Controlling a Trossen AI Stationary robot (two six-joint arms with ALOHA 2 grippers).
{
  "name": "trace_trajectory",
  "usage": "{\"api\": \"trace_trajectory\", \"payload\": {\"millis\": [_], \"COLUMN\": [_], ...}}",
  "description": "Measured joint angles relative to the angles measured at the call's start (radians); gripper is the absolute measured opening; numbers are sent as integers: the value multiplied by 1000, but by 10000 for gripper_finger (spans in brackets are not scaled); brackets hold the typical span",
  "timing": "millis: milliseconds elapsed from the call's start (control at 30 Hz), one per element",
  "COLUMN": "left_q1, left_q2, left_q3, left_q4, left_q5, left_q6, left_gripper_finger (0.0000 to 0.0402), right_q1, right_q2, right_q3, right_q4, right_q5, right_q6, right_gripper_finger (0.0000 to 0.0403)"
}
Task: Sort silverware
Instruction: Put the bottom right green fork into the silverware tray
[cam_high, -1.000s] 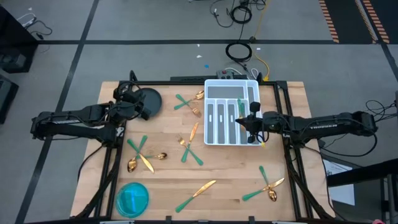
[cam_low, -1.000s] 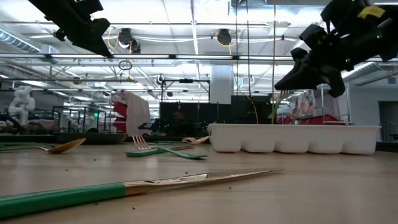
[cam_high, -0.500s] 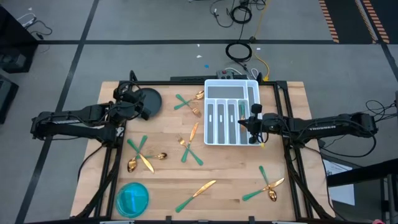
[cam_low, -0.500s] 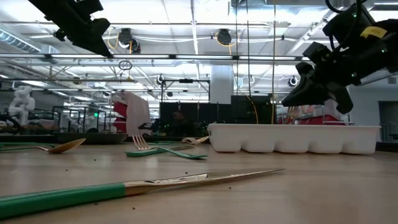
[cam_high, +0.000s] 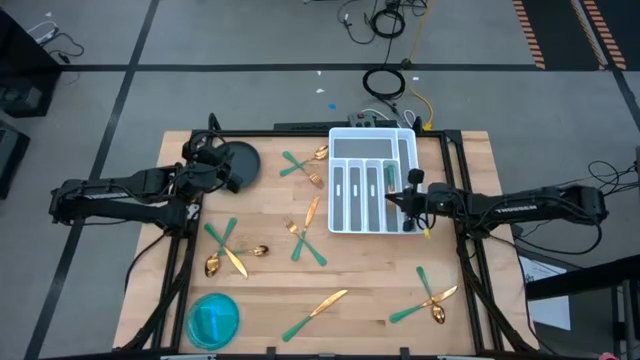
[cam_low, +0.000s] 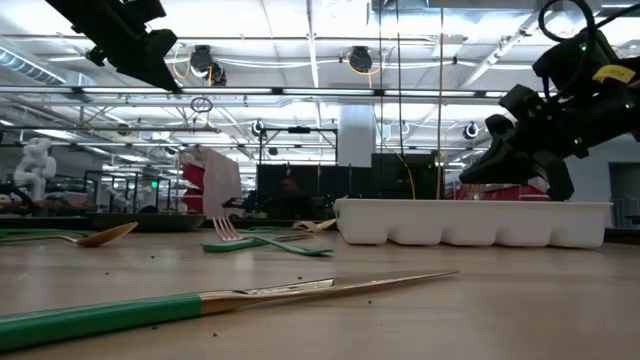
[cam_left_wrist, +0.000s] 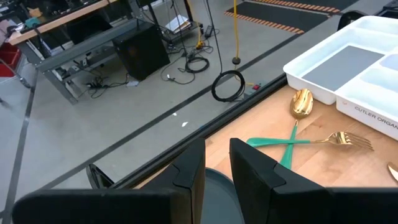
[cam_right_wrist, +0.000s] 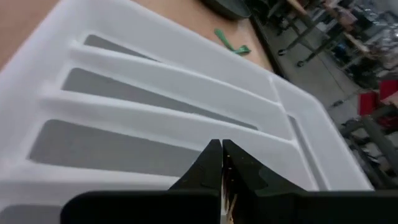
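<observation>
Right hand (cam_high: 404, 196): pinching a gold-headed utensil, over white cutlery tray (cam_high: 345, 228). Left hand (cam_left_wrist: 214, 163): slightly spread, left of tray, above bench (cam_high: 370, 275).

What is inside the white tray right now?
In the high view the tray shows grey-floored slots, mostly bare, with one green handle held above a right-hand slot. The shut right gripper hangs over that side and hides what lies beneath it.

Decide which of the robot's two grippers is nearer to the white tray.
Right. The right gripper hangs over the white tray's right-hand slots, fingers shut. The left gripper waits across the table by the dark round dish, well clear of the tray.
</observation>
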Motion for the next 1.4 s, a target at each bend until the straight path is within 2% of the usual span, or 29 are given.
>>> {"api": "trace_trajectory", "payload": {"millis": [267, 500, 1067, 1200, 1400], "left_q1": [0, 0, 0, 0, 0], "left_q2": [0, 0, 0, 0, 0], "left_q3": [0, 0, 0, 0, 0], "left_q4": [0, 0, 0, 0, 0], "left_q5": [0, 0, 0, 0, 0], "left_q6": [0, 0, 8, 9, 9], "left_gripper_finger": [83, 83, 83, 83, 83], "right_q1": [-30, -70, -101, -101, -101], "right_q2": [0, 5, 6, 6, 6], "right_q3": [-1, -1, -1, -1, -1], "right_q4": [-2, -9, -41, -46, -73], "right_q5": [-54, -149, -174, -175, -193], "right_q6": [-8, 19, 142, 204, 284], "right_gripper_finger": [0, 0, 1, 16, 60]}}
